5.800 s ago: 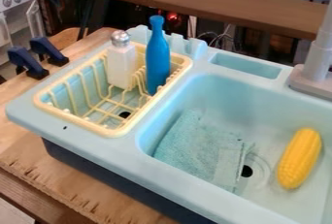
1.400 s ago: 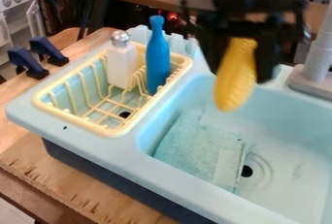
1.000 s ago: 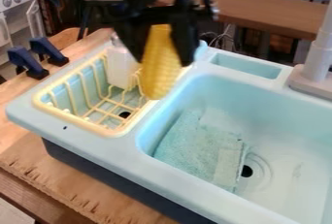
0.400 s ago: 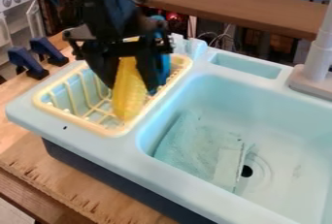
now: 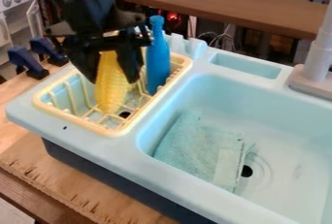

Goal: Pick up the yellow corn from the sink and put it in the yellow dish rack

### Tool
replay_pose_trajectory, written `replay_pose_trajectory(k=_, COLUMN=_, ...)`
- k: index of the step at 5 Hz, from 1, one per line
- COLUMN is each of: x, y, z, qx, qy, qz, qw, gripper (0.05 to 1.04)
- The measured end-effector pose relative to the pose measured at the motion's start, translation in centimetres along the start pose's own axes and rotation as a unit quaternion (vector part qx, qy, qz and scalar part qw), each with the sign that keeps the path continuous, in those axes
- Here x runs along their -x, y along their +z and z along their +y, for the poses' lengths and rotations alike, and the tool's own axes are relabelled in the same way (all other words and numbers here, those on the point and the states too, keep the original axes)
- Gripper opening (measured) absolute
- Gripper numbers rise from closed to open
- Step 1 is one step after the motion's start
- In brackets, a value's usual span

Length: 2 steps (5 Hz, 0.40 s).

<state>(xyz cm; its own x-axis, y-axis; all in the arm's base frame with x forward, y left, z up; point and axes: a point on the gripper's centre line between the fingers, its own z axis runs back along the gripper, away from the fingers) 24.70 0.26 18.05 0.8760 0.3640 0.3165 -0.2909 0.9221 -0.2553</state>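
One yellow corn cob is hanging nearly upright over the yellow dish rack, its lower end pointing down among the wires, though whether it is touching them is hard to tell. The black gripper is closing around the cob's upper part, a finger pressing on either side, apparently because a pinch across the narrow width is letting the length hang free below. Toward the rack's inner side, a blue bottle is standing upright, the close wires probably helping to keep it from tipping. Beside the rack, the sink basin is holding a teal cloth, which is lying partly folded near the drain, its soft fabric presumably settling against the basin floor
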Motion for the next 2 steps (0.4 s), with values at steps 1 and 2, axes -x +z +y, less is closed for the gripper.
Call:
replay_pose_trajectory(k=1, x=-0.55, y=0.01, z=0.62, qx=-0.006, qy=0.012, qz=-0.013, qw=0.9998, gripper=0.701)
replay_pose_trajectory(k=2, x=-0.74, y=-0.96, z=1.16, qx=-0.035, qy=0.022, qz=-0.009, qw=0.9991, gripper=0.701)
